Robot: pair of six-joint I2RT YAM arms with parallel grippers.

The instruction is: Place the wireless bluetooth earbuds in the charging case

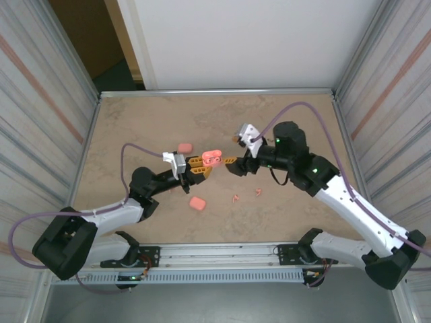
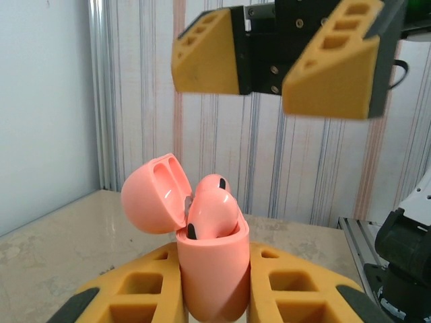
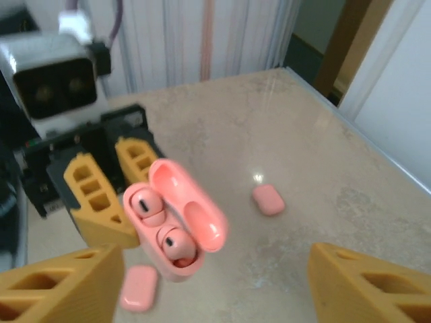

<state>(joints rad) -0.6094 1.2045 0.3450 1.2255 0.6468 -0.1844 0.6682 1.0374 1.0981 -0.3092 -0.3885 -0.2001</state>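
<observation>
Earbuds (image 3: pixel 176 243) rest in open case (image 3: pixel 202 219), left gripper (image 2: pixel 215 299) clamping.

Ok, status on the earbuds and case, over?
Left gripper shut on open charging case. Right gripper open, clear of it. Two earbuds seated, lid up. Loose earbuds, two closed cases on table, not in the way.

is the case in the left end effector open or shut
Open: the lid is swung back, and two earbuds sit in the case's wells.
</observation>
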